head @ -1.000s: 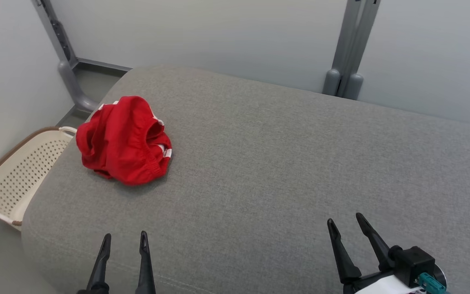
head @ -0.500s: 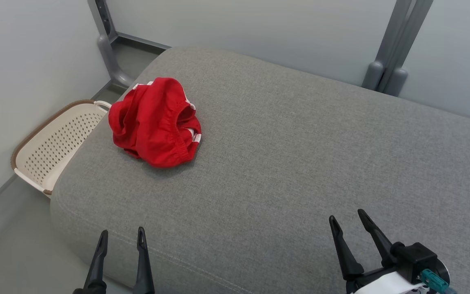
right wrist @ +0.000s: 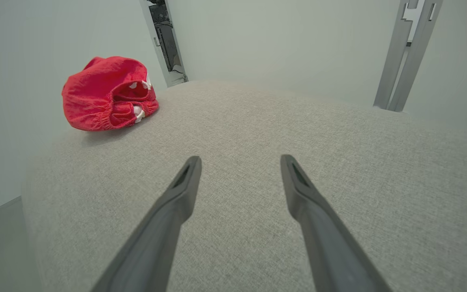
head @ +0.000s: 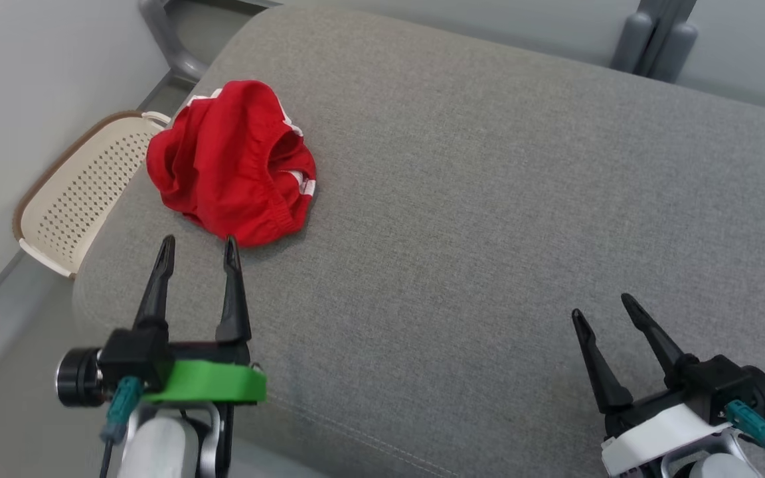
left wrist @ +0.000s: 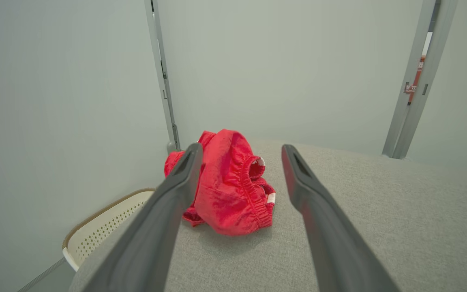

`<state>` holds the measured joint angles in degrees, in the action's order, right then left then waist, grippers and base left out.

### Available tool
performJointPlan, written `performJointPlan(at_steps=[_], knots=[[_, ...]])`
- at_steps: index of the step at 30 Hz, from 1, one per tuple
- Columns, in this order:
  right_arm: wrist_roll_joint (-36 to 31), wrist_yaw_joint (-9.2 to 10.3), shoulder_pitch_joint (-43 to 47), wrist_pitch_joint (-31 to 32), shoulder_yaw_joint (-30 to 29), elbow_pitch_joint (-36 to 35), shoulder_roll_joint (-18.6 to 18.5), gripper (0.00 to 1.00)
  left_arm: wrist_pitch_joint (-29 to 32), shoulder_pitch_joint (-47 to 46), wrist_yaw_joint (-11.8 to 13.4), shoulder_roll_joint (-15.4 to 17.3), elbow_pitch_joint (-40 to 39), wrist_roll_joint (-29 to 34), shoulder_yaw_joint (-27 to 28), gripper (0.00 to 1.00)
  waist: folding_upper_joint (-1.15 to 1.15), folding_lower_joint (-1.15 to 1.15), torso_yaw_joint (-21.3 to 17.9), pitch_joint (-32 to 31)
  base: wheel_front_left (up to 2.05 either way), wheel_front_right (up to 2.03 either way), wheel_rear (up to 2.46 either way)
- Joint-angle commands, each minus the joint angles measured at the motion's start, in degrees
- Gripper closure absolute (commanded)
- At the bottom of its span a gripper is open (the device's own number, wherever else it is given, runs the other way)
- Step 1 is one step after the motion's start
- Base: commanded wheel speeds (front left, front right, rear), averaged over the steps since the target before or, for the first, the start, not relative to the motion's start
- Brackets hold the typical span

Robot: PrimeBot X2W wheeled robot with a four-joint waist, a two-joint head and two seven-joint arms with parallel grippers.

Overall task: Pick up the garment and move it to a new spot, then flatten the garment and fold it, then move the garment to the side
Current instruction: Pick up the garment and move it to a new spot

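Heaped at far-left corner of wide grey woven-fabric cushion (head: 455, 199): crumpled red cloth garment with white side stripes and elastic waistband (head: 230, 162). Not flattened, not folded, waistband opening facing up and right in head view. Lies close to cushion's left edge.

Just off that edge, lower down: cream perforated plastic basket with brown rim (head: 70, 192). Beside cushion, apart from garment.

Left pincer (head: 198, 242): released, two long dark fingers spread wide, nothing between them. Hovering over cushion's near-left part, pointing at garment. In head view right fingertip meeting garment's near hem; cannot tell contact from there. In left wrist view, garment (left wrist: 229, 190) ahead of left pincer (left wrist: 241, 149), framed between spread fingers, strip of bare cushion (left wrist: 379, 211) in front of it, basket (left wrist: 99, 227) low left. Green bracket (head: 210, 384) on left wrist.

Right pincer (head: 600, 306): released too, fingers apart, grasping nothing. Over near-right part of cushion, well apart from garment. In right wrist view, right pincer (right wrist: 240, 159) above bare cushion (right wrist: 258, 121), garment (right wrist: 103, 95) far off at upper left.

Behind cushion: grey metal post (head: 655, 33) at back right against pale wall.
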<state>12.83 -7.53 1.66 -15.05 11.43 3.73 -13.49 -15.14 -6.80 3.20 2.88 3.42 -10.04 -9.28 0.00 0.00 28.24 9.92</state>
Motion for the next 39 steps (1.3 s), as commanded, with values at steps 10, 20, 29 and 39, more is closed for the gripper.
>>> performJointPlan(at_steps=[10,20,29,39], knots=[[-0.7,0.09,-5.5,-0.2,-1.9,-2.9,-5.7,0.00,9.7,-28.4,-4.2,2.7,22.8,-2.8,2.5,0.00,0.00,0.00,-5.7,13.1,0.00,0.00,0.00],[-1.0,0.09,-10.4,-0.2,-2.3,-5.2,-8.1,0.00,25.0,-43.5,-5.1,4.4,42.8,-8.6,6.0,0.00,0.00,0.00,-8.9,21.2,0.00,0.00,0.00],[-1.2,0.09,-12.6,-0.2,-2.6,-5.2,-7.0,0.00,25.8,-44.4,-6.4,4.3,55.3,-11.2,7.1,0.00,0.00,0.00,-11.2,23.6,0.00,0.00,0.00],[-0.8,0.09,-14.1,-0.1,-1.5,-4.1,-2.6,0.00,10.5,-43.6,-7.9,8.3,55.9,-11.7,8.3,1.00,0.00,0.00,-15.9,18.1,0.00,0.00,0.00]])
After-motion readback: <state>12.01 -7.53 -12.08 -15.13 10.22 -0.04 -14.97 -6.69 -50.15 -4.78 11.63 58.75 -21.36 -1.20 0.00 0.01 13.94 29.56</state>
